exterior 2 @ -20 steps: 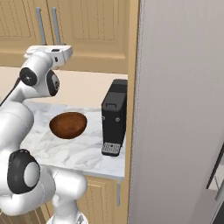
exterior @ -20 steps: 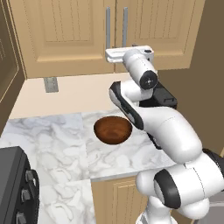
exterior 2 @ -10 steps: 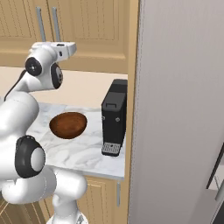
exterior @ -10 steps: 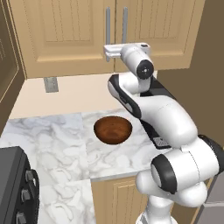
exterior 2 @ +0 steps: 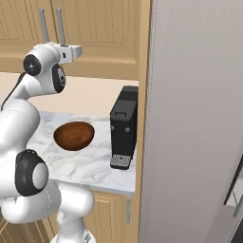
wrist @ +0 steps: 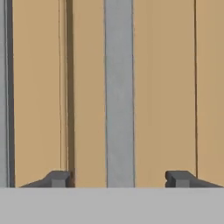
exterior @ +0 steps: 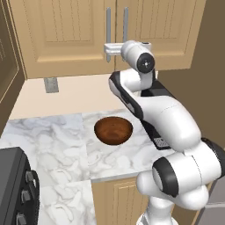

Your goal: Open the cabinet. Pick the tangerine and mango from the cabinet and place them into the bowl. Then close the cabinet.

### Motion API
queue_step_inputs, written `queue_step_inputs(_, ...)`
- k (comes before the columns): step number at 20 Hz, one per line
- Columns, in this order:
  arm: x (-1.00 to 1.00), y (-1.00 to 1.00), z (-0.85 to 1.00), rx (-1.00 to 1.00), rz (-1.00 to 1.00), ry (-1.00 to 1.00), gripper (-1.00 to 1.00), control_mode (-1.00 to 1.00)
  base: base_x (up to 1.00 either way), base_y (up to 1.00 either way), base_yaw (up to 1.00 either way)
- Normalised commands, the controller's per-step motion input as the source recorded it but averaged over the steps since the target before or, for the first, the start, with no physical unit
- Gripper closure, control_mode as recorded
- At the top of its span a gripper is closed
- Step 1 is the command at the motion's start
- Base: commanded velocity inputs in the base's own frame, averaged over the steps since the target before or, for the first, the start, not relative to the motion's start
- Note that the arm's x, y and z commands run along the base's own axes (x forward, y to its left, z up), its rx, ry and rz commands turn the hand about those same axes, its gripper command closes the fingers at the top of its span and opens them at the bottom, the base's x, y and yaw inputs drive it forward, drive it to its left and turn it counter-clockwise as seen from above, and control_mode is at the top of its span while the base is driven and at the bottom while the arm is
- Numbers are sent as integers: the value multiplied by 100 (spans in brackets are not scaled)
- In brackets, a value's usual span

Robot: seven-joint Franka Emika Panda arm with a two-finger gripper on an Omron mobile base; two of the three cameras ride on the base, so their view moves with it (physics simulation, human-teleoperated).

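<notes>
The cabinet [exterior: 74, 35] hangs on the wall above the counter [exterior: 61, 145], both doors shut, with two long silver bar handles running vertically side by side at the seam between them. In the hand view one handle [wrist: 119, 92] stands dead ahead of the claw [wrist: 118, 178], its long axis upright and passing through the gap between the two fingertips [wrist: 57, 178], about midway between them. The other handle [wrist: 4, 92] sits well off at the left edge. The jaws stand wide apart on either side of the bar, touching nothing that I can make out, so nothing is gripped yet; closing them across the bar looks like the next step.

In the left base view the arm reaches up from the base, elbow bent above the bowl [exterior: 113, 130], the hand level and pointing at the lower ends of the handles. The bowl sits empty on the counter, well below the claw [exterior: 108, 46]
</notes>
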Motion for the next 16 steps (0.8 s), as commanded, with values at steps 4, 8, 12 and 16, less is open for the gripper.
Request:
queue_step_inputs(4,0,0,0,0,0,0,100,-100,0,0,0)
queue_step_inputs(8,0,0,0,0,0,0,100,-100,0,0,0)
queue_step_inputs(12,0,-1,0,0,0,0,100,-100,0,0,0)
queue_step_inputs(16,-2,-30,12,0,0,-1,100,-100,0,0,0)
